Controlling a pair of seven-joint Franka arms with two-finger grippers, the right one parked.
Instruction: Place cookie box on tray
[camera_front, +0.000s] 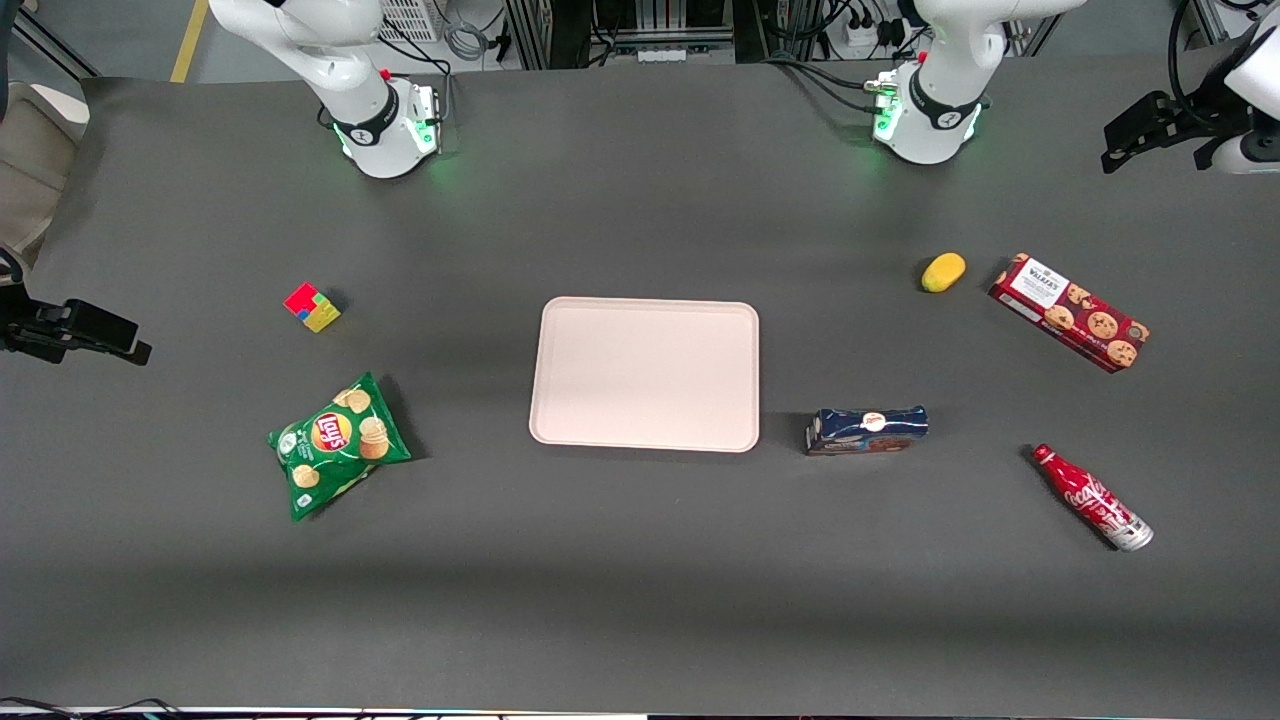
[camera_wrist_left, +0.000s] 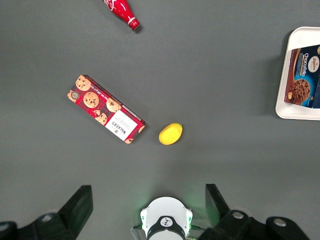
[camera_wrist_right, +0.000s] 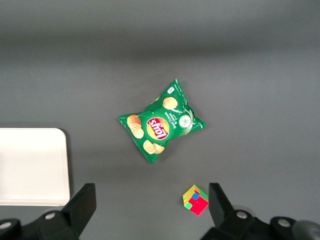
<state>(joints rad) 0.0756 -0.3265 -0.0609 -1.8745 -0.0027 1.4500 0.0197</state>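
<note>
In the front view the dark navy cookie box (camera_front: 866, 431) lies on the table beside the pale pink tray (camera_front: 645, 373), toward the working arm's end, apart from its rim. In the left wrist view the cookie box (camera_wrist_left: 304, 75) instead shows lying on the end of the tray (camera_wrist_left: 283, 107); the two views disagree. My left gripper (camera_front: 1135, 135) hangs high above the table near its arm's base, far from the box. In the left wrist view the gripper (camera_wrist_left: 148, 192) is open and empty.
A red chocolate-chip cookie box (camera_front: 1068, 312), a yellow lemon (camera_front: 943, 271) and a red cola bottle (camera_front: 1092, 497) lie toward the working arm's end. A green chips bag (camera_front: 337, 446) and a coloured cube (camera_front: 311, 306) lie toward the parked arm's end.
</note>
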